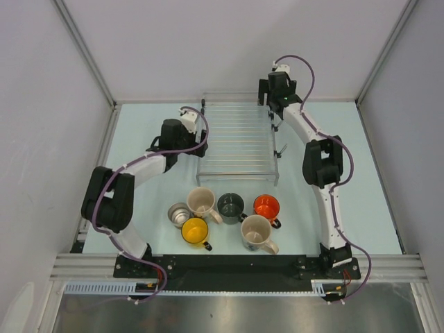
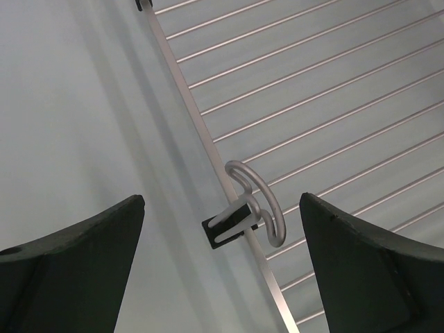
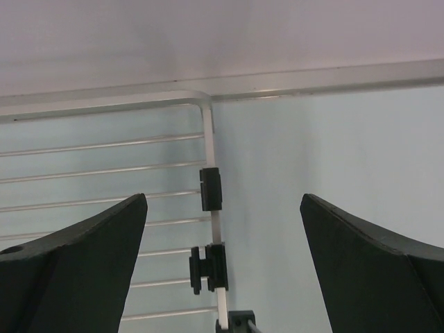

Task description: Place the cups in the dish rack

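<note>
The dish rack (image 1: 237, 173) of thin silver wires lies flat and empty at the table's middle. Six cups stand in a cluster in front of it: steel (image 1: 179, 214), beige (image 1: 201, 202), dark grey (image 1: 230, 205), orange-red (image 1: 266, 207), yellow (image 1: 195, 231) and a second beige (image 1: 256, 232). My left gripper (image 1: 200, 141) is open and empty over the rack's left rail (image 2: 182, 80), its jaws either side of a wire loop and black foot (image 2: 232, 225). My right gripper (image 1: 275, 100) is open and empty over the rack's far right rail (image 3: 207, 139).
Grey walls enclose the table on the left, back and right. Black clips (image 3: 210, 189) sit along the rack's right rail. A metal rail (image 1: 236, 263) carrying both arm bases runs along the near edge.
</note>
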